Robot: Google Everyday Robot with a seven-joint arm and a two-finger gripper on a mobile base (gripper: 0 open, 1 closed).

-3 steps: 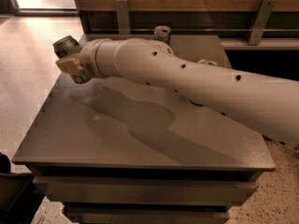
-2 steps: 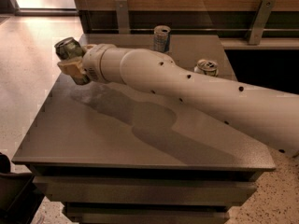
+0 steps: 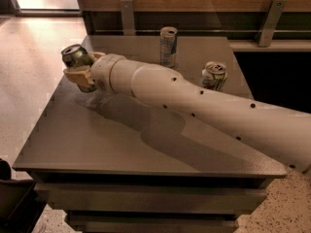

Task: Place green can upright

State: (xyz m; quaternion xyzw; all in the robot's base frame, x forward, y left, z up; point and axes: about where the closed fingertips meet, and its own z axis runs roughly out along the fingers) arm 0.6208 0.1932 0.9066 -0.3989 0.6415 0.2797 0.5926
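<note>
the gripper (image 3: 83, 66) was clenched on the green can (image 3: 75, 56), well to the left of the tall blue-and-silver can (image 3: 168, 46) and over the left edge of the grey table (image 3: 97, 140). the green can leaned, its silver top tipped up and leftward. as i judged it, a release at that tilt could let it topple and roll off the near edge. the white can (image 3: 214, 75) stood right of the tall can. neither blocked the spot, though the arm (image 3: 194, 101) passed just in front of both.
</note>
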